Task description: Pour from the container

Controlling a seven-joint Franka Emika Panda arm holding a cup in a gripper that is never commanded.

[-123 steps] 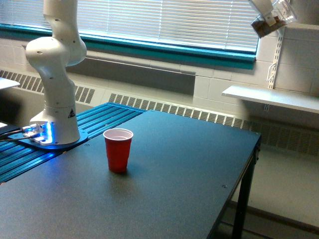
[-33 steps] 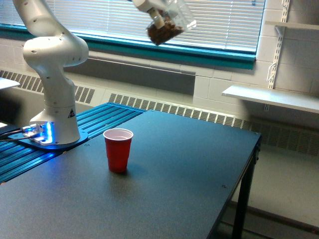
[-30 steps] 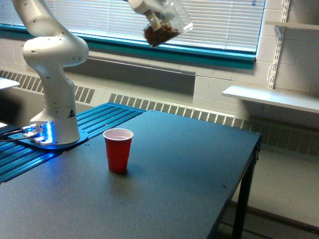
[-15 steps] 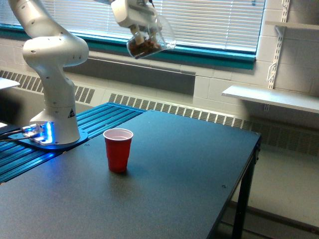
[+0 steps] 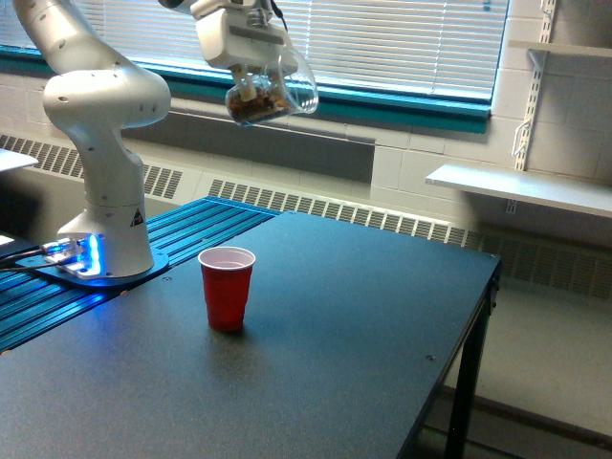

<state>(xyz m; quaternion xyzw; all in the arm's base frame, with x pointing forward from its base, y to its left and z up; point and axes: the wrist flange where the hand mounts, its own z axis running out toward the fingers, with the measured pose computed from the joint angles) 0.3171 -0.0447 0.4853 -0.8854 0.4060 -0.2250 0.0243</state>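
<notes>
Fingers (image 5: 256,84) clenched on the container (image 5: 271,96), high above the desk (image 5: 363,325). Container is clear, tilted, mouth toward the exterior view's right and slightly up, brown bits pooled at its lower end, just under the fingers. Fingers come down from the white gripper body at top of view; their tips partly hidden behind the container wall.

Red cup (image 5: 227,288) stands upright on the desk well below the fingers, a bit toward the exterior view's left of them, white inside showing, looks empty. Nothing falling from the container.

Arm base (image 5: 103,191) white, well to the exterior view's left of the fingers and lower, on a blue ribbed plate (image 5: 191,234) with a blue light glowing at its foot. Behind the fingers: window blinds (image 5: 402,38) with a teal sill. Shelf (image 5: 521,186) on the wall far to the exterior view's right of the fingers, lower than them.
</notes>
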